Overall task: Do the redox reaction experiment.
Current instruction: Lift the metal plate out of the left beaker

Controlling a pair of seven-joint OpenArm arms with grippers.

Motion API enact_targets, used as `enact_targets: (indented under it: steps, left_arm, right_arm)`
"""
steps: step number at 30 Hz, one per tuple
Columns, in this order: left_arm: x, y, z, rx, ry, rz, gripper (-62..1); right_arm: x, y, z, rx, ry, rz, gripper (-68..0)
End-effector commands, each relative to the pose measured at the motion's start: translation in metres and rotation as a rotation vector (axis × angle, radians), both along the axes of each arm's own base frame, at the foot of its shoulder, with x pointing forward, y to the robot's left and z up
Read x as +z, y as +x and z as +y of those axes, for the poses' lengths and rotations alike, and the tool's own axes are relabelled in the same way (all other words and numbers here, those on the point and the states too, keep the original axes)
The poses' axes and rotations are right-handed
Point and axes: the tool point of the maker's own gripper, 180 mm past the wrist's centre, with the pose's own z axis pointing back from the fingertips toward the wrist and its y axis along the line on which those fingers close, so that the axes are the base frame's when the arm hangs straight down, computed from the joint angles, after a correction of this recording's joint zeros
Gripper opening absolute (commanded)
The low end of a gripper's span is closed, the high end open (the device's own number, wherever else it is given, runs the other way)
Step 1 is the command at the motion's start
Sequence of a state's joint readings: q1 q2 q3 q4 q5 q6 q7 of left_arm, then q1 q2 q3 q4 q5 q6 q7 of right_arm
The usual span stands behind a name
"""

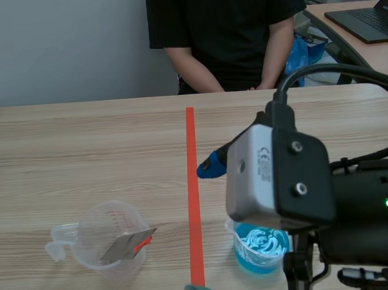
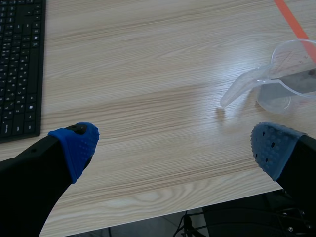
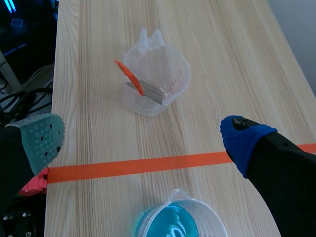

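Right tool (image 3: 143, 140) spread apart above blue-filled cup (image 3: 170, 224); left tool (image 2: 173, 145) apart near metal-strip cup (image 2: 276, 98).

Pale wood-grain worktop (image 1: 80, 154): smooth, matt, with a slight sheen. Clear plastic measuring cup with handle (image 1: 100, 233), near left: glossy, transparent. Flat grey metal strip (image 1: 125, 248) inside it: dull finish. Clear plastic beaker of blue liquid (image 1: 246, 258), near right: glossy.

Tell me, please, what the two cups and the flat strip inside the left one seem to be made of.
Handled cup: clear glossy plastic, it seems; the table shows through its wall. Flat strip inside it: probably metal, dull grey with a sheen; its orange-red end may be tape or paint. Cup of blue liquid: likely the same clear plastic, as the liquid shows through.
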State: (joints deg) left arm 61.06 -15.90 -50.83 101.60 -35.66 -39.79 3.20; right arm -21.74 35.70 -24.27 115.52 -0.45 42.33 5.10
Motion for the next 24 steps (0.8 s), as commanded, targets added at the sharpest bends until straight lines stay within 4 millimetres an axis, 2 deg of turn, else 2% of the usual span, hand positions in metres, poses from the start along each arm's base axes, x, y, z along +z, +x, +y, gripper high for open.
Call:
enact_targets:
  steps: [1, 11, 17, 21, 24]
  left_arm:
    - [0.012, 0.007, -0.002, -0.010, -0.004, -0.044, 1.4]
    - [0.013, 0.008, -0.002, -0.009, -0.011, -0.054, 1.4]
    - [0.014, 0.008, -0.002, -0.009, -0.011, -0.057, 1.4]
    - [0.014, 0.008, -0.003, -0.008, -0.014, -0.059, 1.4]
    - [0.014, 0.008, -0.003, -0.008, -0.014, -0.059, 1.4]
  right_arm:
    - [0.010, 0.001, 0.005, 0.029, 0.021, -0.032, 0.4]
    - [-0.003, -0.005, 0.026, 0.151, -0.007, -0.089, 0.4]
    - [-0.016, 0.002, 0.039, 0.154, 0.023, -0.059, 0.4]
    - [-0.020, 0.003, 0.047, 0.159, 0.036, -0.068, -10.4]
    - [-0.019, 0.002, 0.050, 0.165, 0.041, -0.071, -13.4]
